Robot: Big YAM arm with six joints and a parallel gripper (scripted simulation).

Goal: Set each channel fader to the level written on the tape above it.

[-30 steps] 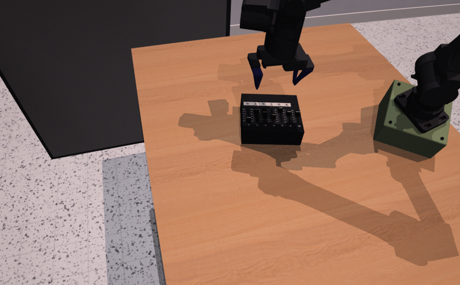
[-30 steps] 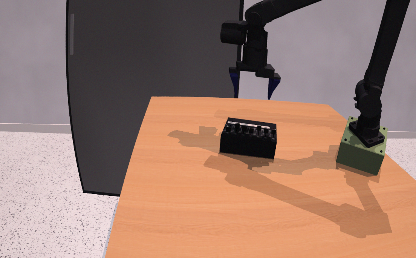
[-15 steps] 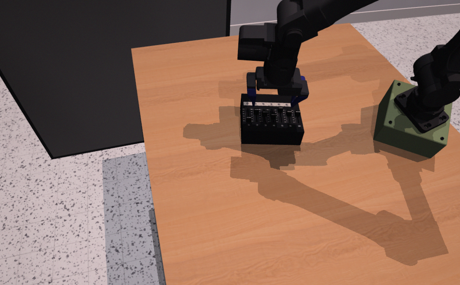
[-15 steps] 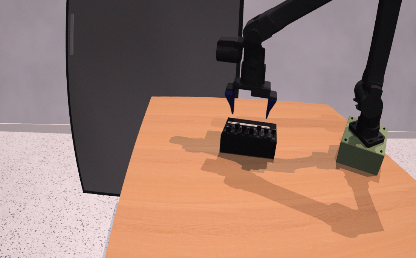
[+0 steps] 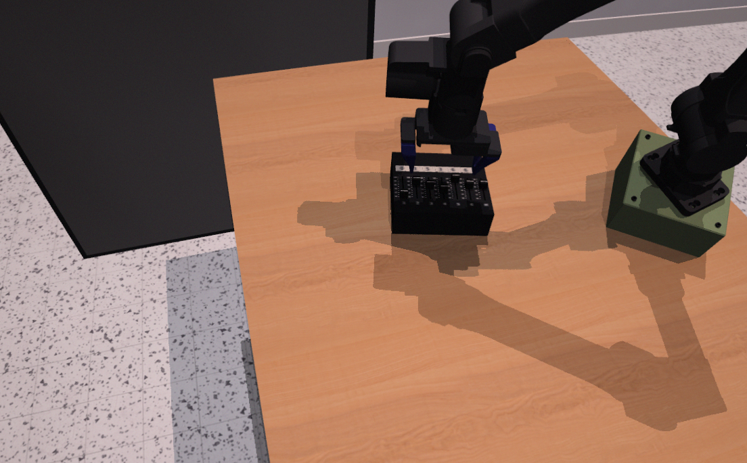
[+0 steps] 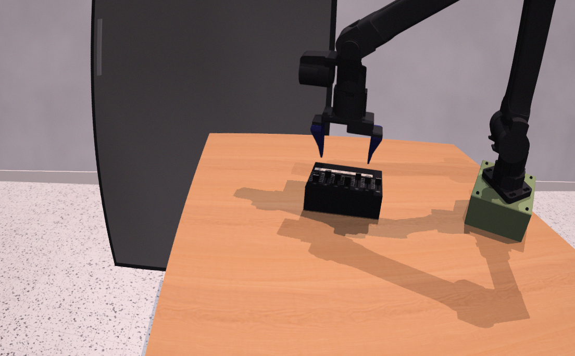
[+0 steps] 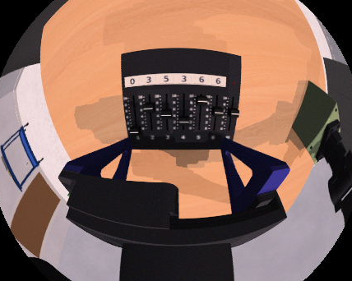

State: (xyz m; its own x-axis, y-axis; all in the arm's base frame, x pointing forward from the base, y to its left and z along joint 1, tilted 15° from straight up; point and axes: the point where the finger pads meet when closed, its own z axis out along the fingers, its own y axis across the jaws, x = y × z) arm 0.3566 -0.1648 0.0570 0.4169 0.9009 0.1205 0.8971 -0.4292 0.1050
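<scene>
The black lighting desk (image 5: 441, 221) (image 6: 342, 203) (image 7: 181, 63) stands on its feet near the middle of the wooden table (image 5: 422, 357) (image 6: 280, 287). In the wrist view its white tape (image 7: 175, 80) (image 5: 439, 169) reads 0, 3, 5, 3, 6, 6 above the channel faders. The leftmost fader cap (image 7: 135, 131) sits low, and the fifth fader cap (image 7: 201, 100) sits highest. The rightmost fader (image 7: 234, 112) has no number above it. My gripper (image 5: 445, 164) (image 6: 345, 158) (image 7: 176, 144) is open and empty. It hangs a little above the desk's front edge, and its blue fingers span almost the desk's width.
The arm's green base block (image 5: 661, 212) (image 6: 497, 216) (image 7: 312, 117) stands on the table to the right of the desk. A tall dark panel (image 5: 134, 115) (image 6: 192, 110) stands beyond the table's left back corner.
</scene>
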